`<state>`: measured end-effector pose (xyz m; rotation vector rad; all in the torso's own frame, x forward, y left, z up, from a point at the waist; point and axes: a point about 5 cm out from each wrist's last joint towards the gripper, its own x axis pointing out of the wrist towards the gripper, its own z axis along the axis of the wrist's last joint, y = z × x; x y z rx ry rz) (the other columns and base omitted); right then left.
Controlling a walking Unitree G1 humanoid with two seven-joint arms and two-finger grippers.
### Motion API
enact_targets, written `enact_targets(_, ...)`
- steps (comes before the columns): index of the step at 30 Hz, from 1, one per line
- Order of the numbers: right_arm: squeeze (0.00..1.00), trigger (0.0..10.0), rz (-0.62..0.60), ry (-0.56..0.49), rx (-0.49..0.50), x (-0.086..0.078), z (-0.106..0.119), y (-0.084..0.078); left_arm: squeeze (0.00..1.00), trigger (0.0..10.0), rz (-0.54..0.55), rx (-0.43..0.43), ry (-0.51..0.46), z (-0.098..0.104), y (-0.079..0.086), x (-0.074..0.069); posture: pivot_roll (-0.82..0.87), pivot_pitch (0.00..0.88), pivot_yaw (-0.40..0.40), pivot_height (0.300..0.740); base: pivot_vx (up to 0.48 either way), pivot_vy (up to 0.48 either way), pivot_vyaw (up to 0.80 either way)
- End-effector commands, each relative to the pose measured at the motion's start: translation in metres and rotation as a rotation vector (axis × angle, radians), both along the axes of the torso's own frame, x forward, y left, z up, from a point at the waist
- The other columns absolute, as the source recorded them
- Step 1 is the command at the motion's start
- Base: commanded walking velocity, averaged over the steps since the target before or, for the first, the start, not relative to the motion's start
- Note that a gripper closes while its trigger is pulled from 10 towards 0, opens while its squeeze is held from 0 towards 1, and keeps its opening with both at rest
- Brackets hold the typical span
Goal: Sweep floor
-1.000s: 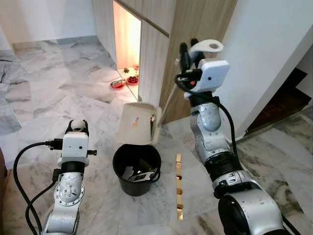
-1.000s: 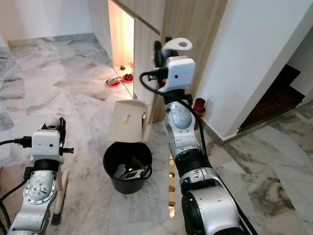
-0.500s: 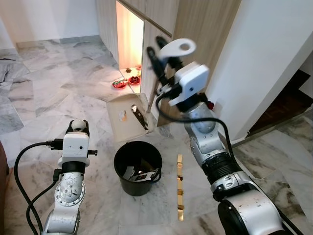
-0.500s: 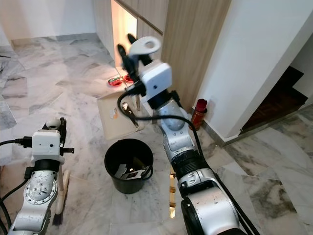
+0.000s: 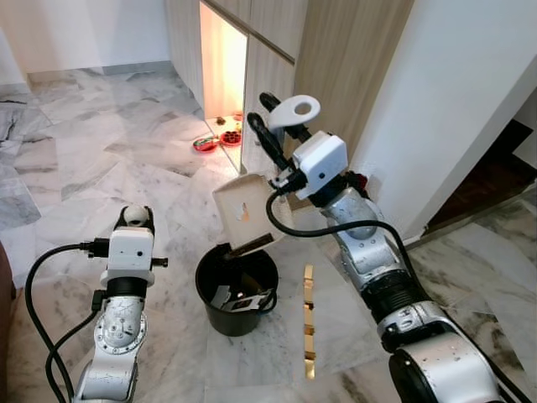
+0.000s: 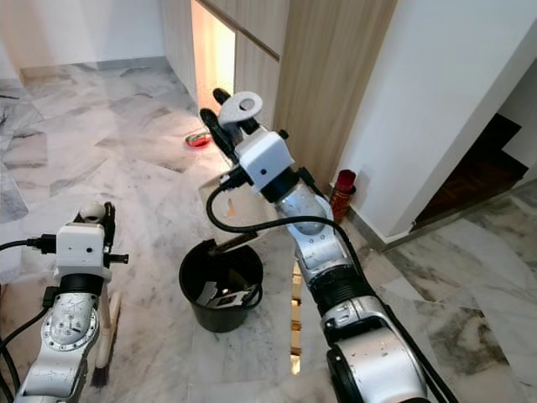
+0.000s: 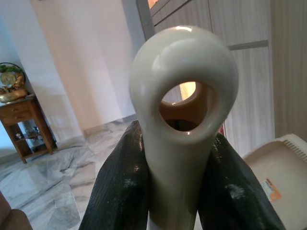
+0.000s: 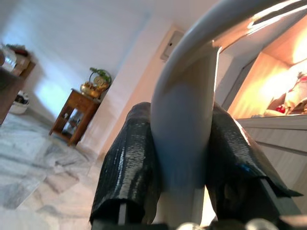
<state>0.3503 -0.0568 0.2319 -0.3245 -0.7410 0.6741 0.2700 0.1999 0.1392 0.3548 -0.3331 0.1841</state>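
My right gripper [image 5: 270, 126] is shut on the white loop-ended handle [image 5: 295, 109] of a cream dustpan [image 5: 245, 214]. The pan hangs tilted, its lower edge dipping over the rim of a black bin [image 5: 205, 290]. Pale scraps [image 5: 231, 298] lie at the bottom of the bin. Lower left, my left gripper [image 5: 134, 217] is shut on the white looped handle [image 7: 184, 96] of a brush. The brush head [image 6: 105, 348] rests on the marble floor beside that arm. In the right wrist view, black fingers [image 8: 129, 163] press on both sides of the dustpan handle.
A wooden strip [image 5: 308, 319] lies on the floor right of the bin. Behind stand wood cabinet doors with a lit opening [image 5: 222, 59], red bowls [image 5: 204, 143] and a red bottle [image 6: 340, 191]. A white wall and a dark step [image 5: 495, 176] close the right side.
My right arm swung left and down, tipping the dustpan from upright above the bin to slanting into its rim. The left arm stayed put.
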Motion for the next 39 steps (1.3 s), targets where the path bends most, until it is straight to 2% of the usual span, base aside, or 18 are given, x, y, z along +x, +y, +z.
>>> enact_targets(1, 0.0, 10.0, 0.047, -0.144, -0.013, -0.01, 0.021, 0.005, 0.0, 10.0, -0.035, 0.002, -0.047, 0.008, -0.006, 0.001, 0.23, 0.0, -0.097, 0.74, 0.0, 0.0, 0.0)
enact_targets(10, 0.0, 10.0, 0.05, -0.155, -0.02, -0.011, 0.021, 0.006, 0.0, 10.0, -0.036, 0.003, -0.047, 0.008, -0.006, 0.001, 0.23, 0.0, -0.097, 0.74, 0.0, 0.0, 0.0)
enact_targets(11, 0.0, 10.0, 0.065, -0.216, -0.061, -0.016, 0.025, 0.011, 0.0, 10.0, -0.04, 0.01, -0.047, 0.009, -0.007, 0.001, 0.24, 0.0, -0.102, 0.74, 0.0, 0.0, 0.0)
enact_targets(15, 0.0, 10.0, 0.083, -0.274, -0.12, -0.021, 0.028, 0.016, 0.0, 10.0, -0.04, 0.012, -0.048, 0.009, -0.007, 0.001, 0.24, 0.0, -0.104, 0.74, 0.0, 0.0, 0.0)
enact_targets(24, 0.0, 10.0, 0.05, -0.291, -0.162, -0.019, 0.026, 0.017, 0.0, 10.0, -0.042, 0.009, -0.049, 0.008, -0.008, 0.002, 0.23, 0.0, -0.106, 0.74, 0.0, 0.0, 0.0)
enact_targets(25, 0.0, 10.0, 0.005, -0.28, -0.17, -0.015, 0.025, 0.014, 0.0, 10.0, -0.041, 0.01, -0.05, 0.008, -0.009, 0.002, 0.24, 0.0, -0.109, 0.74, 0.0, 0.0, 0.0)
enact_targets(26, 0.0, 10.0, -0.101, -0.258, -0.182, -0.006, 0.023, 0.008, 0.0, 10.0, -0.04, 0.009, -0.049, 0.008, -0.009, 0.002, 0.24, 0.0, -0.109, 0.74, 0.0, 0.0, 0.0)
enact_targets(28, 0.0, 10.0, -0.18, -0.217, -0.169, 0.003, 0.021, 0.0, 0.0, 10.0, -0.04, 0.009, -0.049, 0.008, -0.009, 0.002, 0.23, 0.0, -0.109, 0.74, 0.0, 0.0, 0.0)
enact_targets(29, 0.0, 10.0, -0.269, -0.143, -0.102, 0.012, 0.019, -0.011, 0.0, 10.0, -0.041, 0.009, -0.047, 0.008, -0.009, 0.002, 0.23, 0.0, -0.109, 0.74, 0.0, 0.0, 0.0)
enact_targets(34, 0.0, 10.0, -0.357, 0.049, 0.076, 0.022, 0.004, -0.026, 0.0, 10.0, -0.044, 0.008, -0.044, 0.007, -0.009, 0.002, 0.23, 0.0, -0.109, 0.74, 0.0, 0.0, 0.0)
enact_targets(38, 0.0, 10.0, -0.392, 0.117, 0.103, 0.023, -0.01, -0.031, 0.0, 10.0, -0.045, 0.007, -0.045, 0.007, -0.01, 0.001, 0.23, 0.0, -0.11, 0.74, 0.0, 0.0, 0.0)
enact_targets(39, 0.0, 10.0, -0.443, 0.125, 0.086, 0.024, -0.017, -0.036, 0.0, 10.0, -0.044, 0.007, -0.045, 0.007, -0.01, 0.001, 0.23, 0.0, -0.11, 0.74, 0.0, 0.0, 0.0)
